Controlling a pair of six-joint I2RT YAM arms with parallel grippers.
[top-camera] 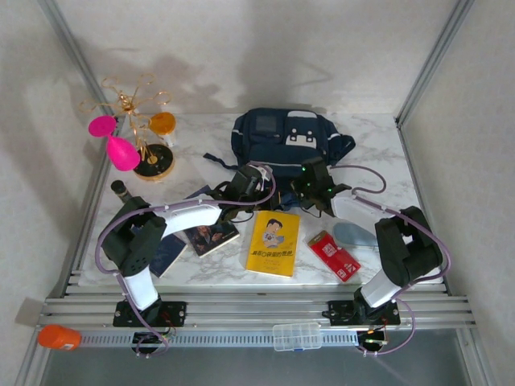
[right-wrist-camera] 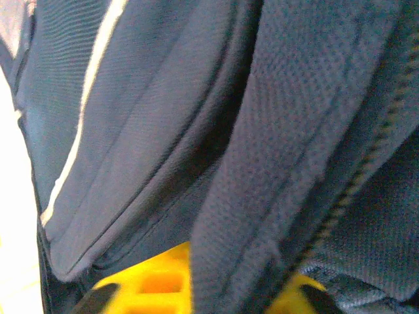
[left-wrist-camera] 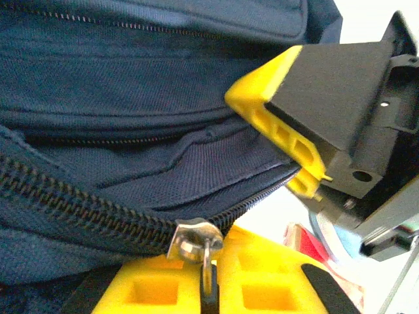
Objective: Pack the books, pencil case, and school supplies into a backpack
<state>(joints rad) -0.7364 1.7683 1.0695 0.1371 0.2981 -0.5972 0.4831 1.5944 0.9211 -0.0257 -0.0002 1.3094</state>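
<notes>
The large dark navy fabric backpack point(top-camera: 290, 135) with white trim lies at the far middle of the marble-patterned table point(top-camera: 386, 153). The left gripper point(left-wrist-camera: 208, 278) is closed on the backpack's small metal zipper pull point(left-wrist-camera: 195, 237), and the right gripper point(left-wrist-camera: 306, 171) is pinched closed on the backpack cloth just beside it. Nearer the arm bases lie flat a bright yellow paperback book point(top-camera: 273, 243) with a cartoon figure, a dark navy paperback book point(top-camera: 211, 235) to its left and a flat red packet point(top-camera: 334, 255) to its right; their writing is too small to read.
</notes>
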